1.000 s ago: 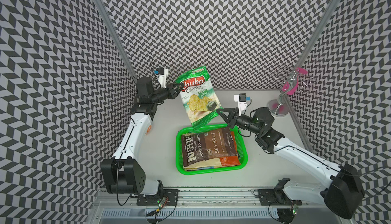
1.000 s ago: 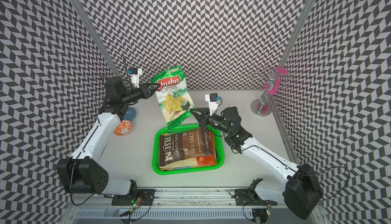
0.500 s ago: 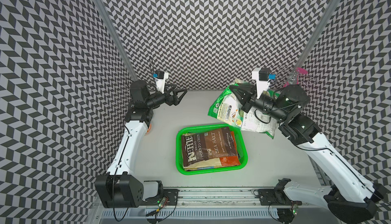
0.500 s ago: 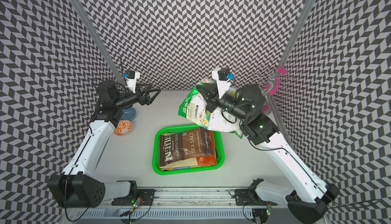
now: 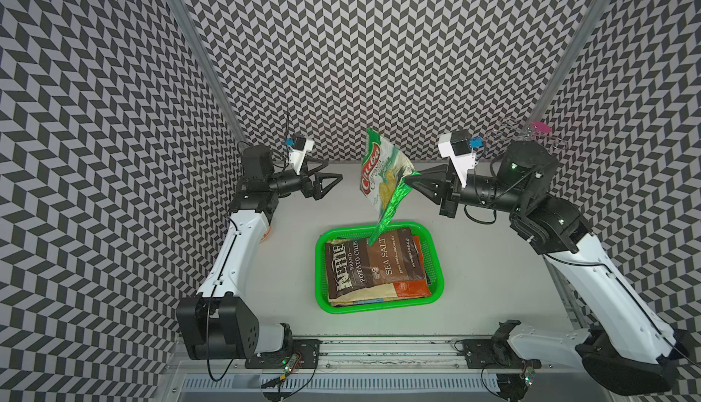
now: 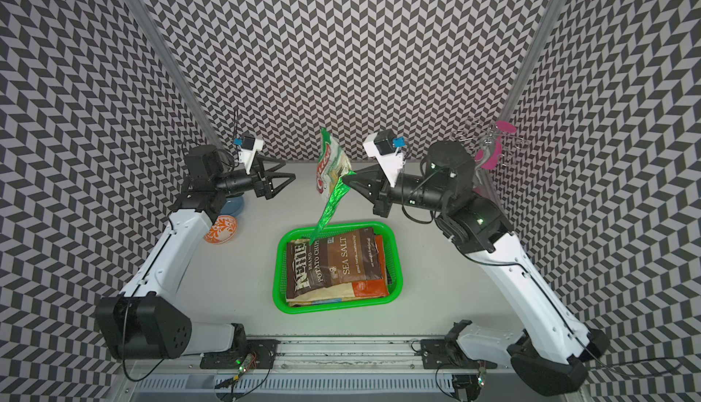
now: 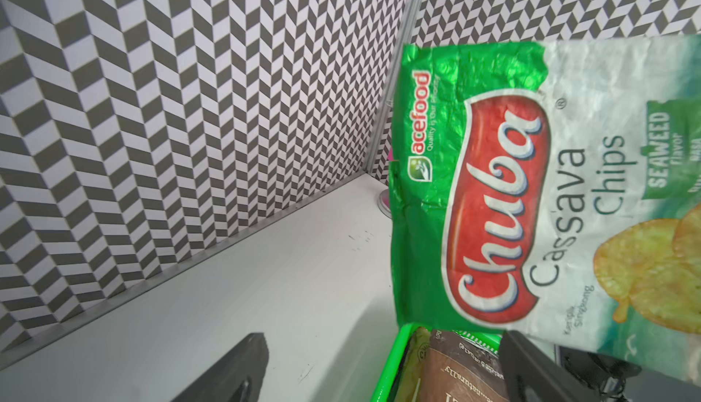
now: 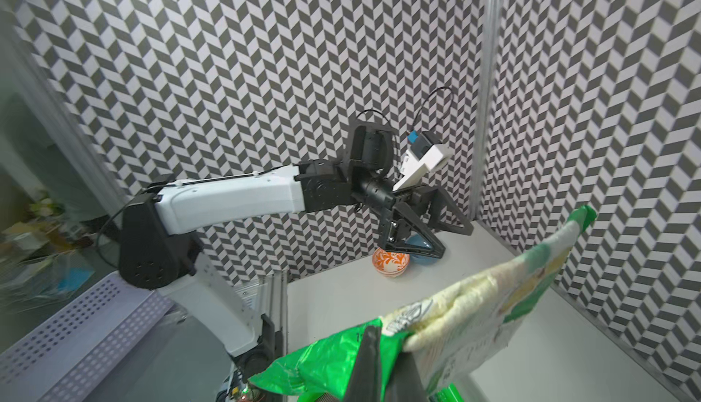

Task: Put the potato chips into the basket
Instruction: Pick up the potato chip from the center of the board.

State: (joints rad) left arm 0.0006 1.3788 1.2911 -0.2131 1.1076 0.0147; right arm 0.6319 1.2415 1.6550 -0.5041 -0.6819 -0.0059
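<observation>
A green-and-white Chuba bag of potato chips [image 5: 381, 168] [image 6: 330, 168] hangs edge-on in the air over the far rim of the green basket [image 5: 320, 267] [image 6: 278, 267]. My right gripper [image 5: 407, 180] [image 6: 347, 178] [image 8: 383, 333] is shut on the bag's green lower edge. The bag [image 8: 474, 324] [image 7: 531, 210] fills much of both wrist views. Inside the basket lie several stacked chip bags, a brown SEA SALT bag [image 5: 375, 263] [image 6: 333, 263] on top. My left gripper [image 5: 333, 170] [image 6: 289, 169] [image 7: 383, 339] stands open to the left of the hanging bag, holding nothing.
An orange patterned bowl [image 6: 221, 229] [image 8: 390, 263] and a blue bowl [image 6: 233, 204] sit at the back left under my left arm. A wire stand with a pink top [image 5: 538, 129] [image 6: 493, 149] stands in the back right corner. Patterned walls close three sides.
My left gripper let go of the bag's top and opened wide. My right gripper kept its hold, swung the bag up to the right, then back over the basket.
</observation>
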